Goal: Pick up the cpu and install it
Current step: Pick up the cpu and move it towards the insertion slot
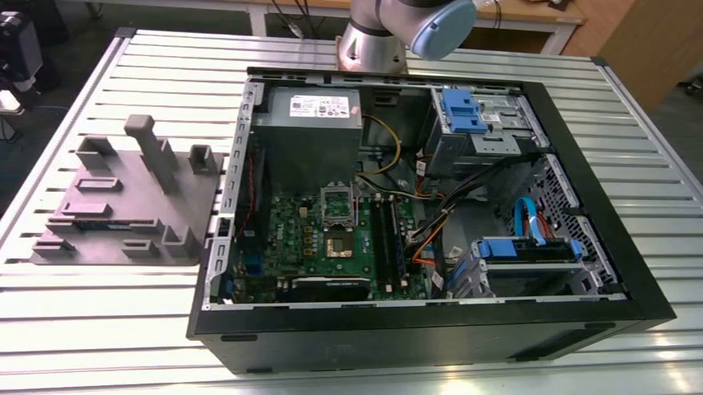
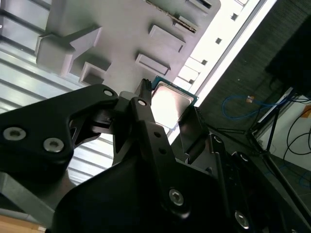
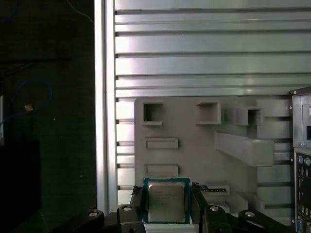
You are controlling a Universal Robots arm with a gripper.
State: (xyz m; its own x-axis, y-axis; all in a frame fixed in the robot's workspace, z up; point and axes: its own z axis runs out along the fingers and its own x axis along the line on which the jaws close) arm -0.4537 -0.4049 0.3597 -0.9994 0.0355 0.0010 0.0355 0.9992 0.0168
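silvery cpu [image 3: 166,203] gripped in pincer [image 3: 167,195]

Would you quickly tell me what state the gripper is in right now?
Gripper: closed, holding the cpu by two opposite edges.

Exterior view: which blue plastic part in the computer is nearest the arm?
The blue bracket in the case's far corner, beside the arm; the other blue holder sits nearer the camera.
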